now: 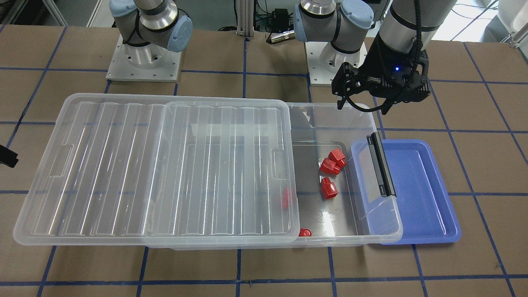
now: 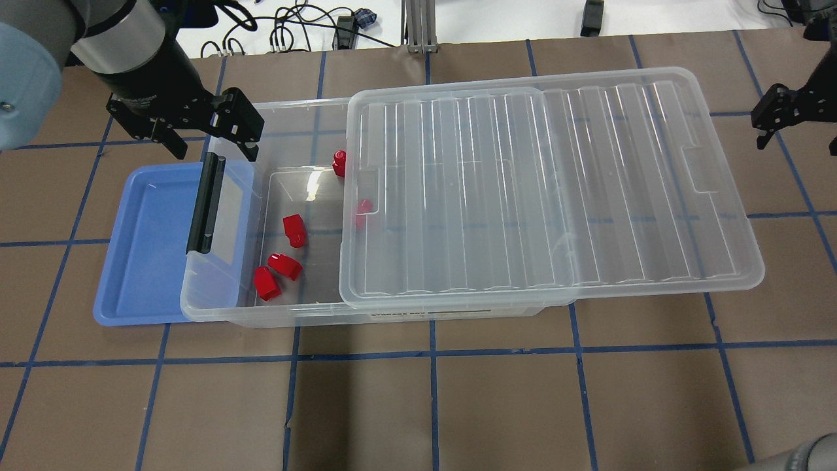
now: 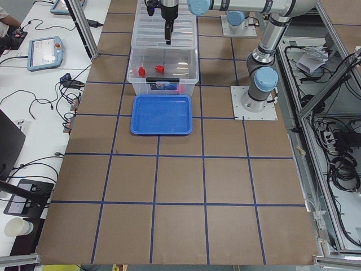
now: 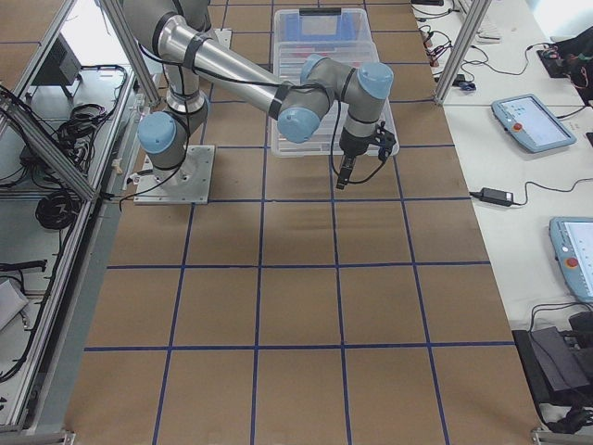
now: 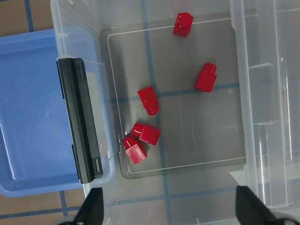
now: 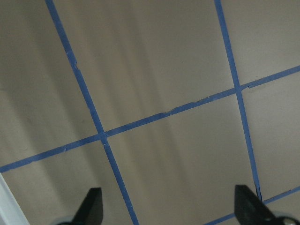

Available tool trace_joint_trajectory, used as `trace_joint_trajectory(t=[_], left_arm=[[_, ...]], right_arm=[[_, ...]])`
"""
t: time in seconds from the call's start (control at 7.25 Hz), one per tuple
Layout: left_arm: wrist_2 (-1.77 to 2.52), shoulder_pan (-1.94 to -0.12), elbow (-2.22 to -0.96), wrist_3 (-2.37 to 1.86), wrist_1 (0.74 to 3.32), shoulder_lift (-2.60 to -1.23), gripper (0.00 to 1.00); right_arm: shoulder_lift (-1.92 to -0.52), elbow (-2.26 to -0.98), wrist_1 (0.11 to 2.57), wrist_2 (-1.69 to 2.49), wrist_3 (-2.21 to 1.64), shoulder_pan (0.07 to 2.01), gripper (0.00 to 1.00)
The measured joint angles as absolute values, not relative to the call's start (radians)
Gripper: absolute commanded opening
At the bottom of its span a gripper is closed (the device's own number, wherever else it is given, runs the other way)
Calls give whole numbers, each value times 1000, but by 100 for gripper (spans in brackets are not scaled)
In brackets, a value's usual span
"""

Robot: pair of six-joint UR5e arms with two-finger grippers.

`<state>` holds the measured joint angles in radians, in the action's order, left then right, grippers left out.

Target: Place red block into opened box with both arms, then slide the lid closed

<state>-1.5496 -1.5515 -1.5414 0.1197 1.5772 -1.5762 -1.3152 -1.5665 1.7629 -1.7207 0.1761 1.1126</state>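
Observation:
The clear box lies across the table with its black latch at the left end in the overhead view. Its ribbed lid is slid toward the right, which leaves the latch end uncovered. Several red blocks lie on the box floor, among them four in the open part and one under the lid's edge. My left gripper hangs open and empty above the box's far rim near the latch; its wrist view looks down on the red blocks. My right gripper is open over bare table beyond the lid's right end.
A blue tray sits partly under the latch end of the box. The arm bases stand behind the box. Brown table with blue tape lines surrounds everything. Cables and tablets lie on side benches.

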Motion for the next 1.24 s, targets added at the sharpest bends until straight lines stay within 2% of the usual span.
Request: trace_joint_trajectory(t=[0.69,1.24], left_arm=[[-1555,-1552,-1476,122,1659,-1570,100],[-1557,-1555,-1478,124,1663,-1567,100]], right_arm=[[-1320,-1596,1712,-1717,190,1137,100],[-1319,-1600,1709,-1718,170,1215,100]])
